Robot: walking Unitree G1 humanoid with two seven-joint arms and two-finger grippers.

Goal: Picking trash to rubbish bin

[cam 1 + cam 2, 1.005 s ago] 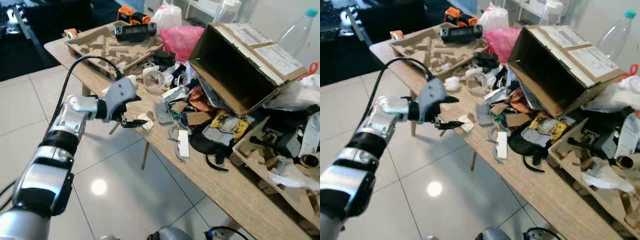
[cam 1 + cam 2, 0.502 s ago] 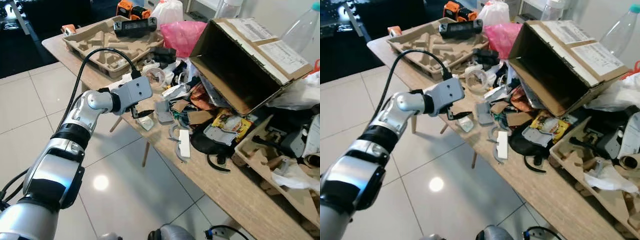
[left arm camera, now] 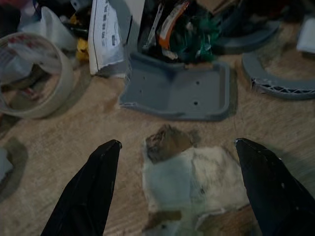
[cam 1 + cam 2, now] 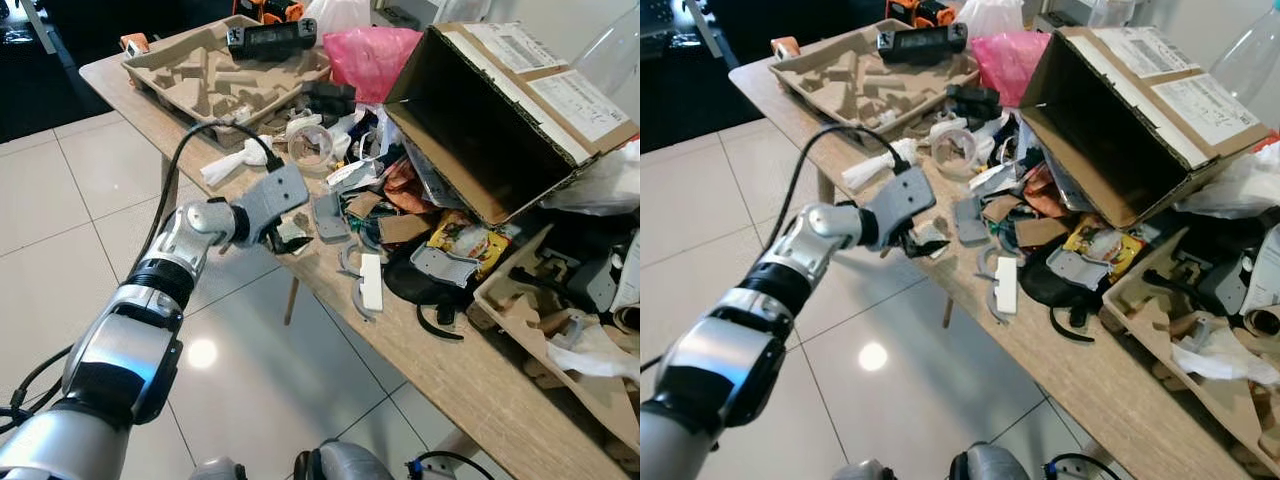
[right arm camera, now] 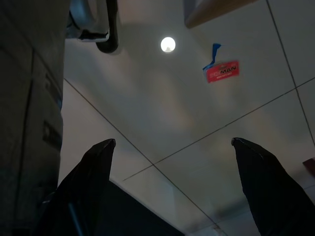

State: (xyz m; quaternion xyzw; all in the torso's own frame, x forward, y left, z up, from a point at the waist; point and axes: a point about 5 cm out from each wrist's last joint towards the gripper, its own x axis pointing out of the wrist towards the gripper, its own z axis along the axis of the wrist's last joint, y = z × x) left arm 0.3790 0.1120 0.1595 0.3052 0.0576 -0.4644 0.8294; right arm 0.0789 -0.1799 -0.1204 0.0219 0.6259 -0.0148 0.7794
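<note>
Lowered left gripper [image 3: 174, 189] fingers straddle (seemingly untouched) white scrap [image 3: 197, 179].

A wooden table [image 4: 455, 375] bears a cardboard box [image 4: 500, 110], pulp trays [image 4: 215, 75] and scraps.

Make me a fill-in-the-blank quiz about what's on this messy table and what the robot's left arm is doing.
1. The left gripper has its jaws ____ around the crumpled whitish scrap.
2. The big brown cardboard box lies on its ____.
3. The plastic bag behind the clutter is ____.
4. The scrap lies near the wooden table's ____.

Missing: open; side; pink; edge
</note>
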